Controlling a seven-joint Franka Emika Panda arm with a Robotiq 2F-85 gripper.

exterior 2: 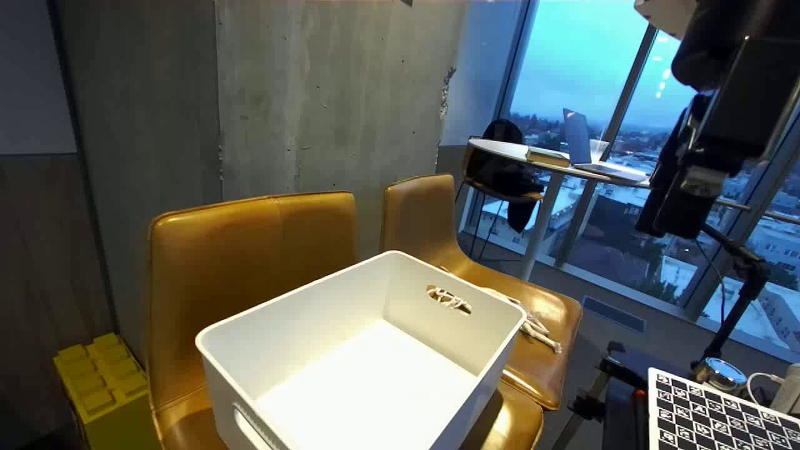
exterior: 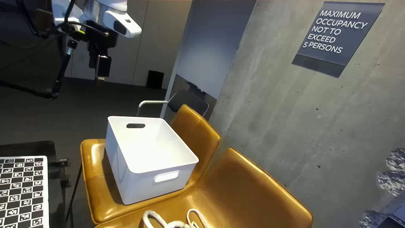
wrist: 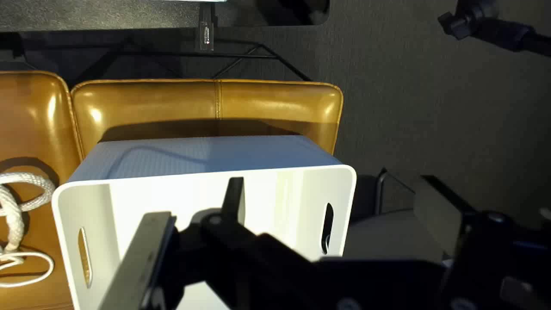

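White plastic storage bin (exterior: 145, 186) stands upright on a tan leather chair (exterior: 95, 183); oval handle slots (exterior: 166, 176) noted in both end walls. Robotiq gripper (exterior: 100, 73) hangs raised and apart from the bin, at its 11 o'clock in an exterior view. Wrist view confirms the fingers (wrist: 140, 258) spread wide. White braided rope (wrist: 15, 221), partly out of frame, lies looped on the adjoining leather chair (wrist: 30, 107), at 9 o'clock from the bin in the wrist view. In an exterior view, a ChArUco calibration board (exterior: 23, 193) sits between 8 and 9 o'clock from the bin, and a maximum-occupancy sign (exterior: 338, 39) is fixed to the concrete wall (exterior: 269, 120) at 2 o'clock.
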